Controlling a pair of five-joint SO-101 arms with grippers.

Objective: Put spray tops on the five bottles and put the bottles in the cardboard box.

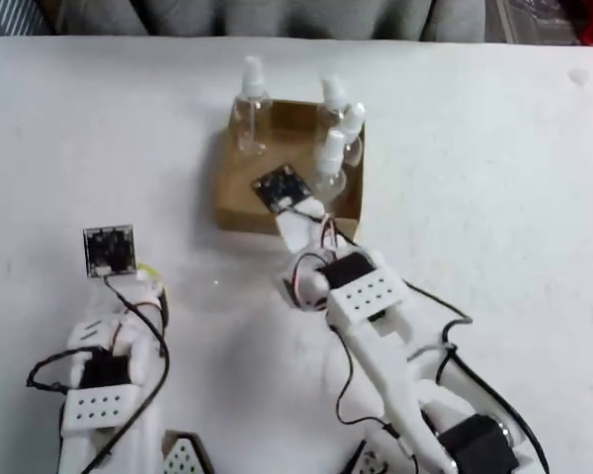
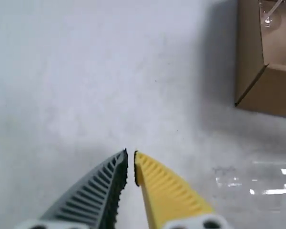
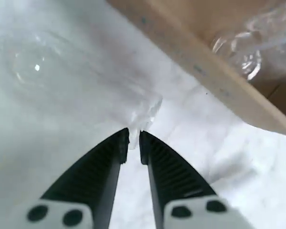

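The cardboard box (image 1: 239,202) stands at the middle back of the table. Several clear bottles with white spray tops (image 1: 252,104) stand in it. My right arm (image 1: 366,291) leans over the box's near wall (image 3: 205,71). A clear bottle without a top (image 3: 71,71) lies on the table outside the box, and my right gripper (image 3: 134,138) is shut on its neck. That bottle shows faintly (image 2: 257,181) beside my left gripper (image 2: 130,160), which is shut on nothing just above the table, left of the box (image 2: 267,90). Another bottle (image 3: 243,47) rests inside the box.
White table (image 1: 494,178) all round, with free room left and right of the box. My left arm (image 1: 104,375) sits at the near left, with cables trailing from both arms. Grey upholstery runs along the table's far edge.
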